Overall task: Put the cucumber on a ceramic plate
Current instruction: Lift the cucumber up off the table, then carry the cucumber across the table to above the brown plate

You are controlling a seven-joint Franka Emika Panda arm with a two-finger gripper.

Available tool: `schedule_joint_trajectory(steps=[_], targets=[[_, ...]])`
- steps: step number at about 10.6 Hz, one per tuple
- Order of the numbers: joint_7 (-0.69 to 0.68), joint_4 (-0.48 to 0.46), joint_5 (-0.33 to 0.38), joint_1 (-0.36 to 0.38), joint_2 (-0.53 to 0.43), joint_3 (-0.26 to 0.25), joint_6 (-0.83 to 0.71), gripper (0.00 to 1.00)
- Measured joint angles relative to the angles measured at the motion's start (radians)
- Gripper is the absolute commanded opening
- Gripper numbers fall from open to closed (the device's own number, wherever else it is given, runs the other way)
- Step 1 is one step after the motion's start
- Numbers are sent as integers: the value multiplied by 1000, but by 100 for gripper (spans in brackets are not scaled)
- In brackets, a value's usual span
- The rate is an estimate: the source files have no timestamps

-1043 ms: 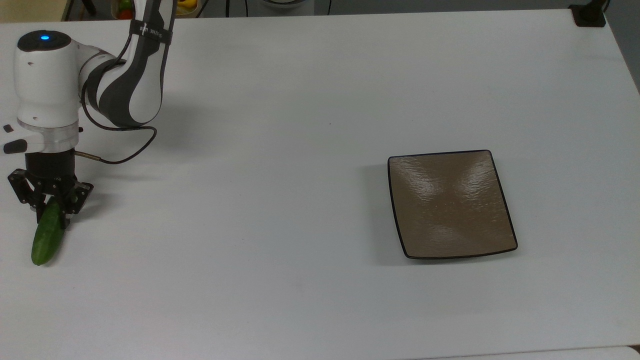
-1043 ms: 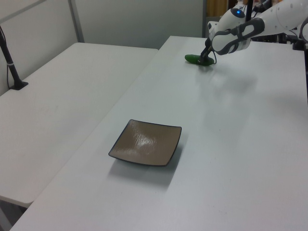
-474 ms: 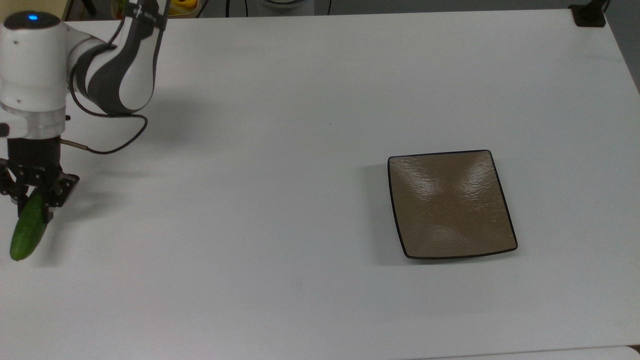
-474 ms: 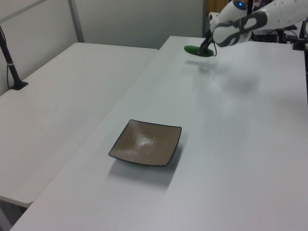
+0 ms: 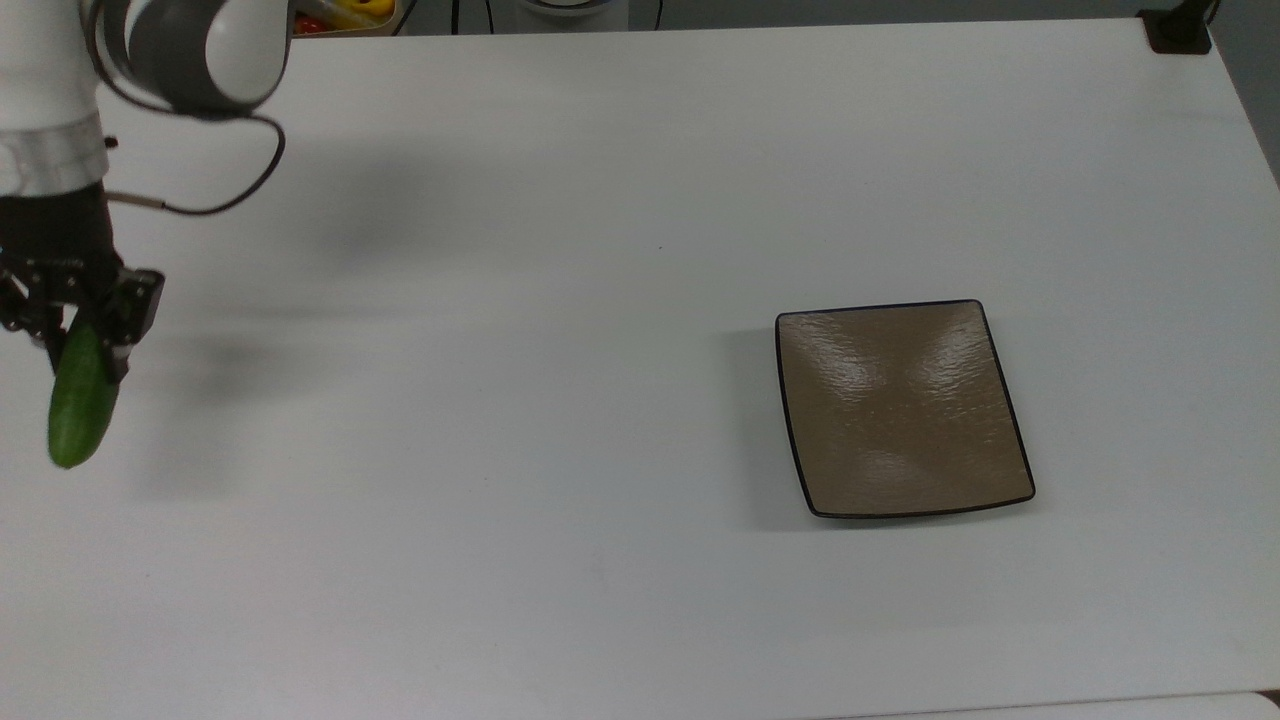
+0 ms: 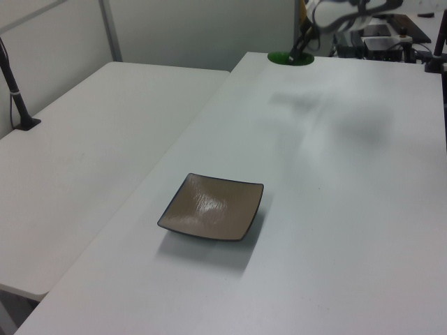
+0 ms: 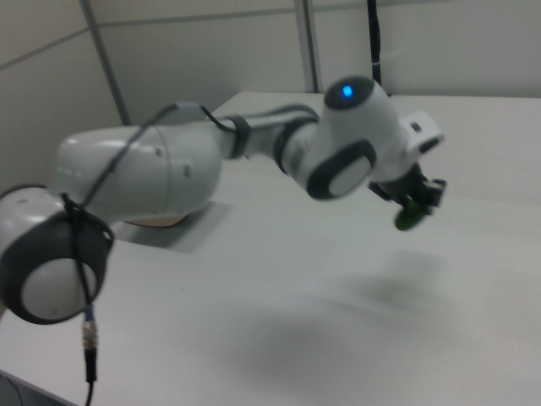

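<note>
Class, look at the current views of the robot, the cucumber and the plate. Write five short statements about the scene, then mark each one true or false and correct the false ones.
1. The tool grips the cucumber by one end. True.
2. The cucumber lies flat on the table. False: it hangs above the table, its shadow apart from it.
3. The ceramic plate has nothing on it. True.
4. The plate is round and white. False: it is square and brown with a thin black rim.
5. In the top view, the cucumber is at the far left and the plate is right of centre. True.
</note>
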Motion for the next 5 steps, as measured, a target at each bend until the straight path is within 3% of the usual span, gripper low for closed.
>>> schedule_joint_trajectory(steps=[5], targets=[[22, -104, 0, 108, -266, 8, -342, 0]])
